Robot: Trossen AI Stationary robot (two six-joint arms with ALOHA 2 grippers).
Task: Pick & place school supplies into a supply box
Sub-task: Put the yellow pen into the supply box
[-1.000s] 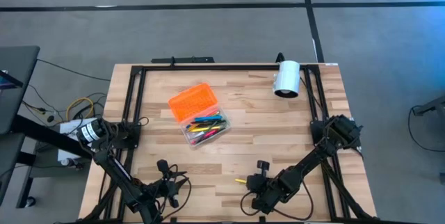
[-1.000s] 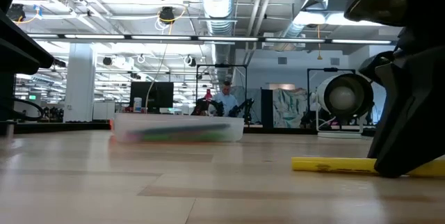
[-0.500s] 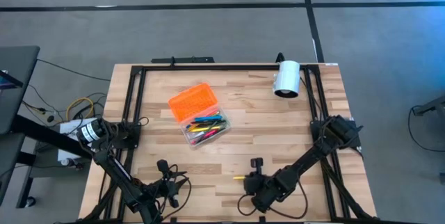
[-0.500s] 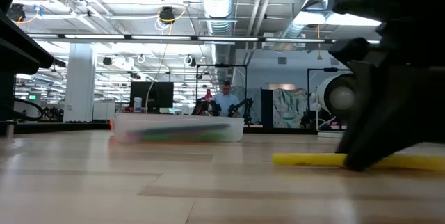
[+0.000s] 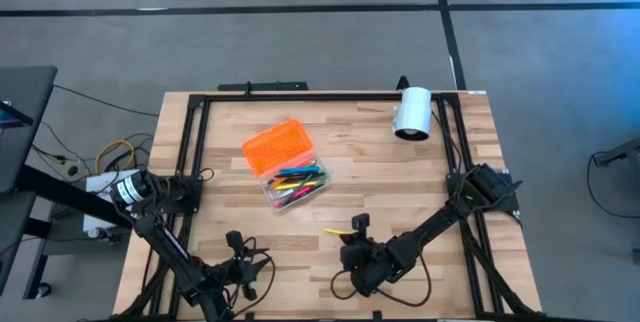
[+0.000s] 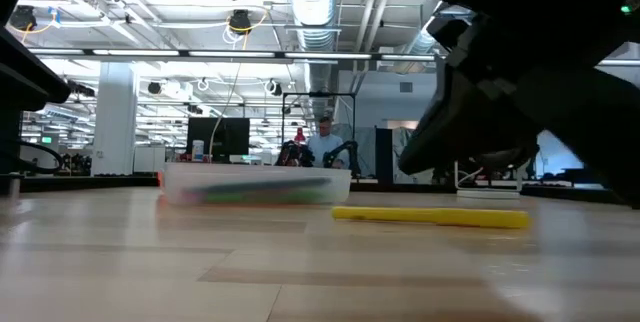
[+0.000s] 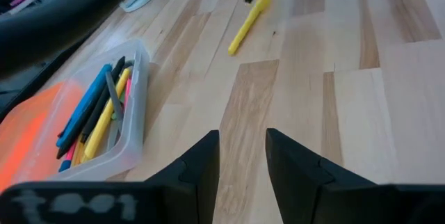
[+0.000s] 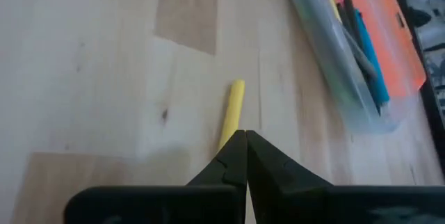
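Observation:
The supply box (image 5: 285, 167) lies open left of the table's middle, its orange ribbed lid (image 5: 272, 146) beside a clear base (image 5: 298, 184) that holds several coloured pens. A yellow pen (image 5: 336, 231) lies level near the table's near edge, also seen in the low view (image 6: 430, 217) and the left wrist view (image 7: 249, 22). My right gripper (image 5: 356, 225) is shut above it, empty, right of and nearer than the box. My left gripper (image 7: 242, 151) waits open at the near left edge (image 5: 238, 262). No scissors show. My right gripper holds nothing; the yellow pen lies below its two fingertips. The fingers run roughly along the pen, and part of it (image 8: 237, 92) sticks out beyond them toward the box. The pen is level and lies on the table.
A white cylinder (image 5: 412, 112) lies on its side near the far right corner. A black frame (image 5: 300, 96) runs around the tabletop. Bare wood (image 5: 400, 187) lies between the box and the right arm. A person shows far off in the room (image 6: 323, 144).
My right gripper has moved toward the table's left and far edges, toward the supply box, shutting as it went. The yellow pen has gone with it from near the near edge and has kept level. The left arm has kept still.

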